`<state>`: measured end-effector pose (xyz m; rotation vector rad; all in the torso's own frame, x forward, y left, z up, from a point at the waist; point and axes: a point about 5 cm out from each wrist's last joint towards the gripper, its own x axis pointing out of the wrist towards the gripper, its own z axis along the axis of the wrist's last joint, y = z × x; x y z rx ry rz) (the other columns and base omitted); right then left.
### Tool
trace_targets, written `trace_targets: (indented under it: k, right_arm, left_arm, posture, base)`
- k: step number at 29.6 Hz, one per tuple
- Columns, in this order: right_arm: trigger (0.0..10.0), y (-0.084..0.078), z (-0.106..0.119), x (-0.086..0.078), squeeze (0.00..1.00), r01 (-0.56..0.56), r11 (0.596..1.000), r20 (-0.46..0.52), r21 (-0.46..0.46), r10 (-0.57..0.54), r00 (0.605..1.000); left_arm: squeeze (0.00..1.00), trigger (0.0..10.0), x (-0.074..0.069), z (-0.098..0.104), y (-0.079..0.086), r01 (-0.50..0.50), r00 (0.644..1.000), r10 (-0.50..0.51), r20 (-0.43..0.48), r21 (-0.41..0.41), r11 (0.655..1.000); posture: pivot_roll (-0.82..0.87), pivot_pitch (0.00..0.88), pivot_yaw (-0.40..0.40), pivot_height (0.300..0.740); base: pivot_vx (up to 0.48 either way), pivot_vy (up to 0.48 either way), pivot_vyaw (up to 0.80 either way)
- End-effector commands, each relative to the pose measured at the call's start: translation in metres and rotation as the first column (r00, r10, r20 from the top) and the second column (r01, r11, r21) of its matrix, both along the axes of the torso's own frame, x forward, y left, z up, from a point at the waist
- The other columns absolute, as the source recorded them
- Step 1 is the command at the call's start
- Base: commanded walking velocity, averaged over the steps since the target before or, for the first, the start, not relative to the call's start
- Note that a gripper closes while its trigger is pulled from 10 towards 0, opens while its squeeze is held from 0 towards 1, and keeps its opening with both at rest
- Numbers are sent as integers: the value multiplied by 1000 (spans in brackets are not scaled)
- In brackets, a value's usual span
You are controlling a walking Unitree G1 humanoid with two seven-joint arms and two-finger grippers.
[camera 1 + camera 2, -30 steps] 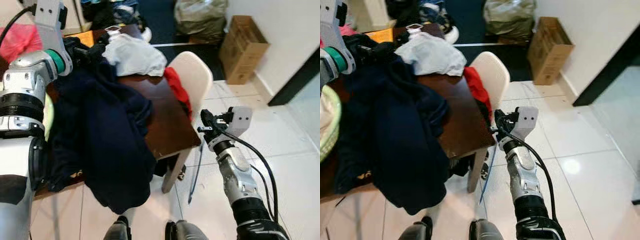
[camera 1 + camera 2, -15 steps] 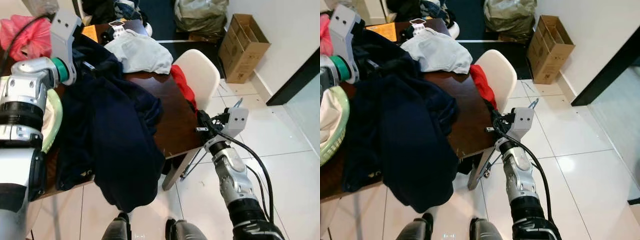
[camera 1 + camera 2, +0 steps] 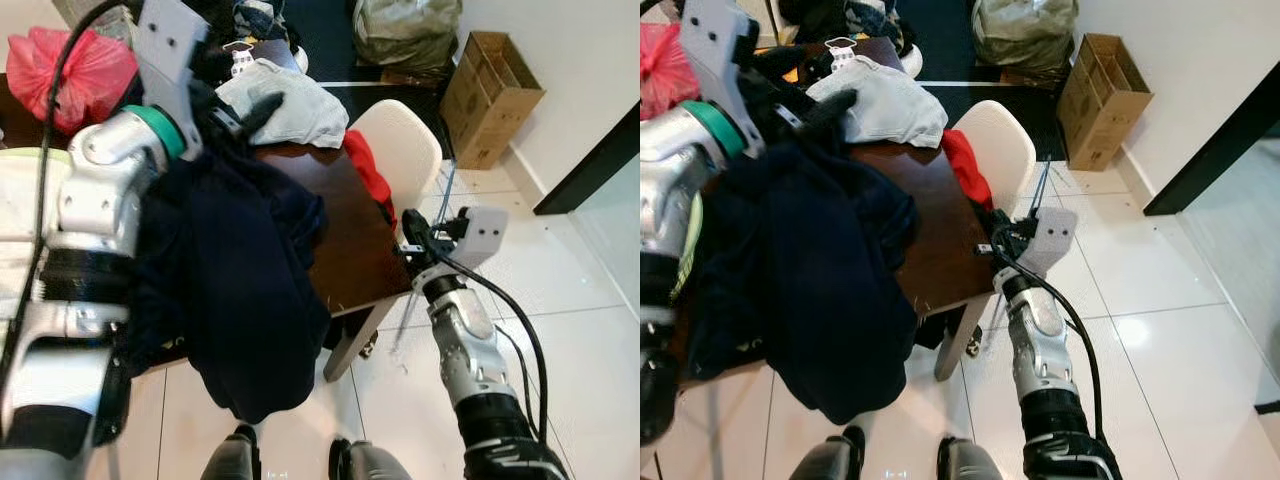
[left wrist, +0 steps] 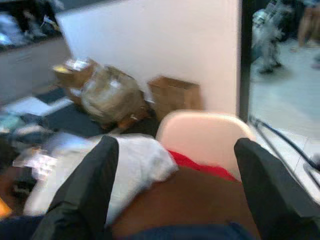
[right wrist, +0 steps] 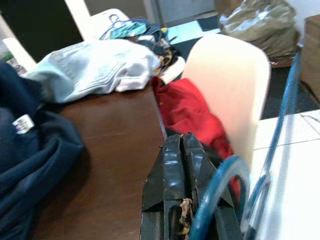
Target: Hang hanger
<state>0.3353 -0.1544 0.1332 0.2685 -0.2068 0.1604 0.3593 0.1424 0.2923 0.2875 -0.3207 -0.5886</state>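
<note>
Navy garment over table (cream chair beside)

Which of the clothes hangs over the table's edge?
The dark navy garment: it spills off the table toward the floor. The pale grey one lies on top; the red one lies against the chair.

Head stereo pair: high viewpoint, facing forward and steeply down over dark wooden table, cream chair and white tiled floor; right eye set slightly aside, same scene shifted

Left wrist camera: low over table, looking along two spread black fingers toward chair, cardboard box and white wall; blurred

Right wrist camera: close, near tabletop height at table's edge, looking along closed fingers across table toward chair

Shared by all views: table, chair, red cloth, pale garment
</note>
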Motion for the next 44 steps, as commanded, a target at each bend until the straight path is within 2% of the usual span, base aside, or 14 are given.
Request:
trace_targets:
  k: [1, 6, 9, 14, 28, 35, 39, 44]
  right_arm:
    - [10000, -2, -6, -3, 0, 14, 1000, -14, 2, -14, 1000]
    - [10000, -3, -6, -4, 0, 20, 1000, -11, 3, -20, 1000]
    - [10000, -4, -2, -5, 0, 23, 1000, -1, 5, -23, 1000]
    - [10000, -4, 0, -5, 0, 22, 1000, 0, 18, -22, 1000]
    - [10000, -6, 1, -6, 0, 37, 999, -5, 26, -37, 999]
    - [10000, -11, -1, -9, 0, 72, 997, -13, 20, -72, 997]
    - [10000, -18, -2, -10, 0, 115, 993, -19, 16, -115, 993]
    - [10000, -23, -4, -12, 0, 140, 990, -29, 10, -140, 990]
  left_arm:
    - [0, 10000, -2, -18, -6, -27, 998, 26, -50, -21, 999]
    - [0, 10000, -6, -28, -8, -83, 996, 81, -35, -72, 994]
    - [0, 10000, -13, -34, -5, -175, 984, 170, -45, -162, 971]
    - [0, 10000, -21, -52, -9, -231, 970, 215, -112, -156, 960]
    - [0, 10000, -26, -60, -20, -211, 972, 191, -140, -143, 967]
    - [0, 10000, -31, -63, -33, -121, 984, 107, -142, -97, 988]
    - [0, 10000, -34, -74, -40, -94, 980, 81, -184, -65, 993]
    - [0, 10000, -34, -81, -40, -114, 970, 90, -226, -92, 989]
  posture:
    - [41, 83, 17, 740]
    - [37, 85, 18, 740]
    - [29, 96, 21, 740]
    - [27, 100, 22, 740]
    - [22, 105, 32, 740]
    - [21, 106, 40, 740]
    - [17, 108, 46, 740]
    - [14, 110, 50, 740]
  base:
    - [0, 0, 0]
    - [0, 0, 0]
    - [0, 0, 0]
    - [0, 0, 0]
    - [0, 0, -732]
    - [0, 0, -800]
    - [0, 0, -800]
    - [0, 0, -800]
